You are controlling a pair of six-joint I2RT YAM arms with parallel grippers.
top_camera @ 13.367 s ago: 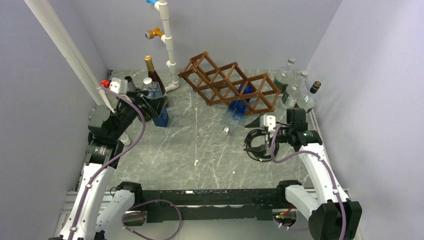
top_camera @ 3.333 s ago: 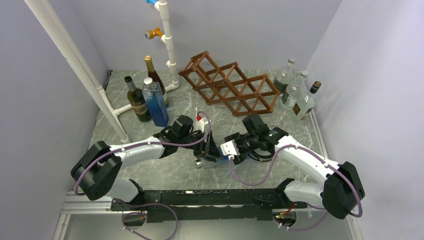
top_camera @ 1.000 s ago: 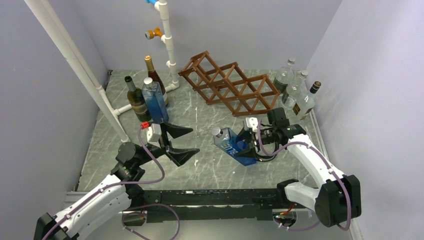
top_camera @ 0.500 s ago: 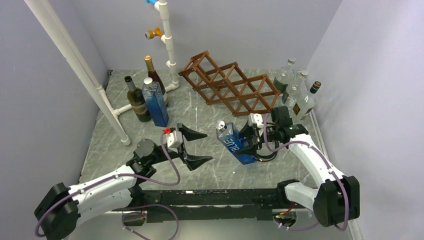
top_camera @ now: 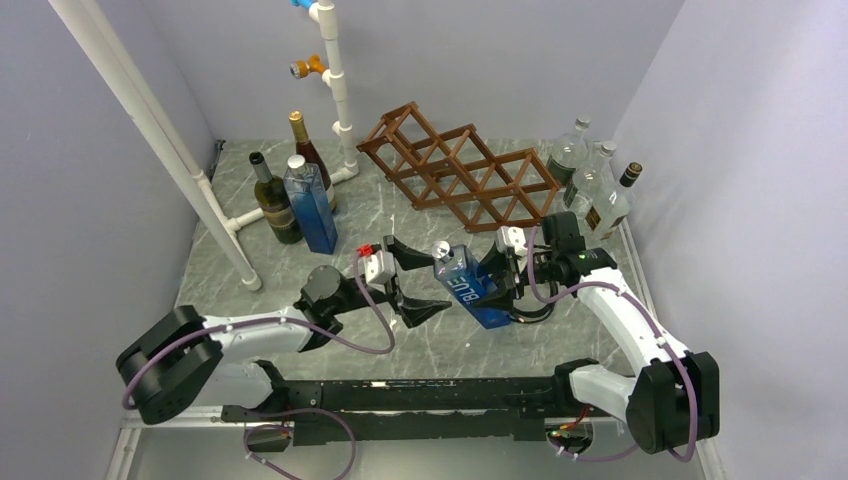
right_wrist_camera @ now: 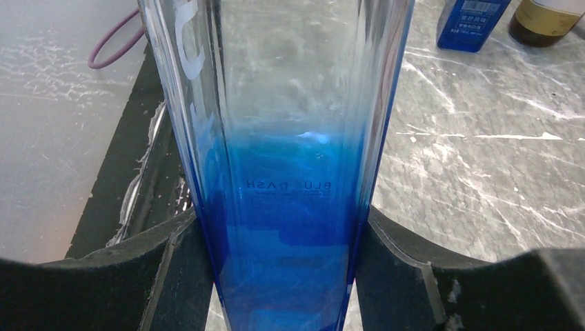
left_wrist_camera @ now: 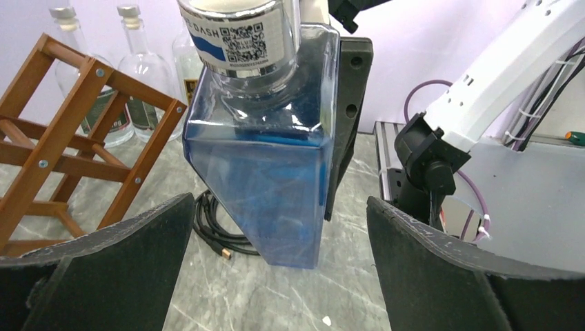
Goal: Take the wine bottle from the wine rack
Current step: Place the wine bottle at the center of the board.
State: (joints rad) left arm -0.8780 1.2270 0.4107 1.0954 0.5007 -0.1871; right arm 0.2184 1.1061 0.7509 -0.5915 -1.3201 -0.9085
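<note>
Well, the right gripper (top_camera: 500, 285) was squeezed tight on the blue bottle (top_camera: 466, 288), with one black finger (right_wrist_camera: 172, 269) pressed to each side of it low down. The bottle leaned over, its cap pointing up and to the left. I could not tell if its bottom corner touched the table (top_camera: 400, 220). The left gripper (top_camera: 440, 283) was wide open and held nothing. Its two fingers (left_wrist_camera: 117, 241) reached toward the bottle from the left, one on each side, and did not touch it. The wine rack (top_camera: 460, 170) stood at the back of the table, well apart from the bottle. Some clear bottles (top_camera: 580, 170) stood just beside the rack on its right
</note>
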